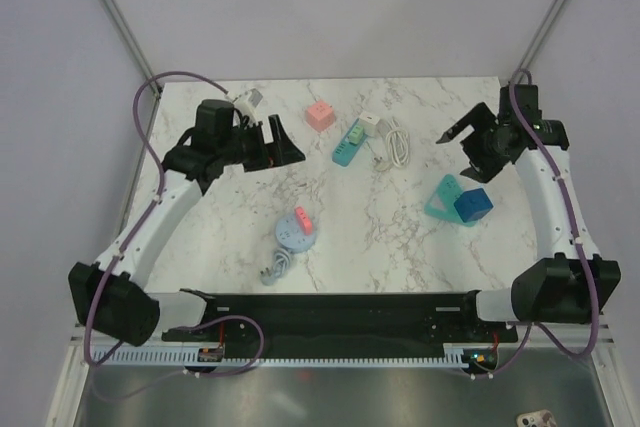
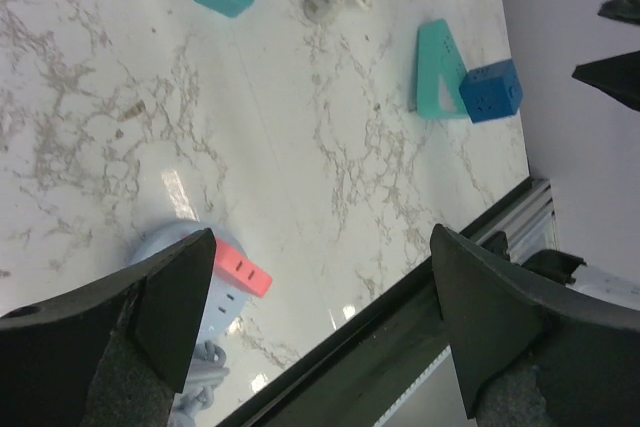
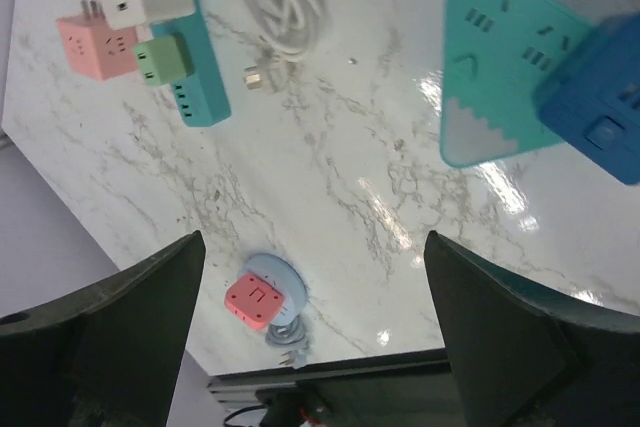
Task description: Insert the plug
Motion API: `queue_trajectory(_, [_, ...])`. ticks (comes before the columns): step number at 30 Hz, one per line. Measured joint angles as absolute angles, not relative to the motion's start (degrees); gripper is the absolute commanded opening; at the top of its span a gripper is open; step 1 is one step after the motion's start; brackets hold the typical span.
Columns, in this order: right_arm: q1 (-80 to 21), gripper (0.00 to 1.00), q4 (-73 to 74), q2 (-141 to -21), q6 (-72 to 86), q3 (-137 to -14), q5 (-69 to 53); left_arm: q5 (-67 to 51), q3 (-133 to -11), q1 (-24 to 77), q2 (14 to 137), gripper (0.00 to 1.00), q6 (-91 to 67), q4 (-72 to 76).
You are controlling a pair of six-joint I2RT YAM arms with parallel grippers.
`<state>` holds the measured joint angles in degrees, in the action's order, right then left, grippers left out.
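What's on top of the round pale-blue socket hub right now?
A slim coral adapter sits on the round hub. Whether its prongs are seated is hidden beneath the adapter.

Twin white-and-black arms with purple cabling.
In the overhead view the left arm (image 1: 150, 222), at the left of the frame, and the right arm (image 1: 548, 197), at the right, each show a smooth white curved link between boxy black joint housings, with a black base block near each lower corner. A purple cable (image 1: 140, 112) loops along each arm. The left gripper (image 1: 283, 139) and right gripper (image 1: 460, 155) are all black. In the wrist views the left fingers (image 2: 175, 297) and right fingers (image 3: 135, 332) are dark, matte wedges, with rough, grainy grey faces low in the frame.
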<state>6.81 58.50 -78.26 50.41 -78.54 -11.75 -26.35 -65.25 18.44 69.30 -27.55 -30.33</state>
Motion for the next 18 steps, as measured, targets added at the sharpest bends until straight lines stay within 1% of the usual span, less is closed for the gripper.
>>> queue_trajectory(1, [4.38, 0.98, 57.43, -78.67, 49.19, -80.01, -11.4, -25.52, -67.81, 18.44, 72.53, 0.91, -27.53, -30.17])
queue_trajectory(2, [1.85, 0.98, 56.25, -79.09, 48.1, -81.01, -10.57, -25.19, -70.57, 18.41, 75.83, 0.9, -27.27, -30.02])
queue_trajectory(6, [-7.97, 0.98, 52.53, -80.12, 44.14, -80.95, -7.68, -23.35, -81.3, 18.31, 89.12, 0.88, -22.33, -29.76])
queue_trajectory(7, [-9.63, 0.98, 52.23, -80.16, 43.38, -80.44, -7.53, -22.76, -83.5, 18.22, 91.66, 0.86, -21.02, -29.82])
queue_trajectory(9, [-13.19, 0.98, 51.31, -79.94, 41.19, -78.54, -7.22, -22.5, -89.3, 17.93, 98.43, 0.78, -16.84, -29.87])
queue_trajectory(10, [-14.17, 0.98, 51.16, -79.66, 40.1, -77.45, -7.25, -22.52, -91.64, 17.8, 100.92, 0.77, -15.33, -29.67])
queue_trajectory(14, [-14.85, 0.98, 51.86, -75.92, 35.53, -73.28, -7.01, -25.17, -100.92, 17.37, 111.79, 0.76, -5.19, -28.71])
queue_trajectory(15, [-14.76, 0.98, 51.99, -74.39, 34.59, -73.21, -6.98, -25.8, -102.87, 17.3, 114.28, 0.77, -2.92, -28.6])
queue_trajectory(16, [-14.72, 0.98, 51.72, -72.77, 33.87, -73.21, -7.03, -25.98, -104.86, 17.3, 116.55, 0.82, -1.02, -28.69])
queue_trajectory(18, [-14.72, 0.98, 51.13, -69.14, 32.82, -73.25, -7.25, -26.13, -108.66, 17.3, 120.84, 0.83, 2.44, -29.1])
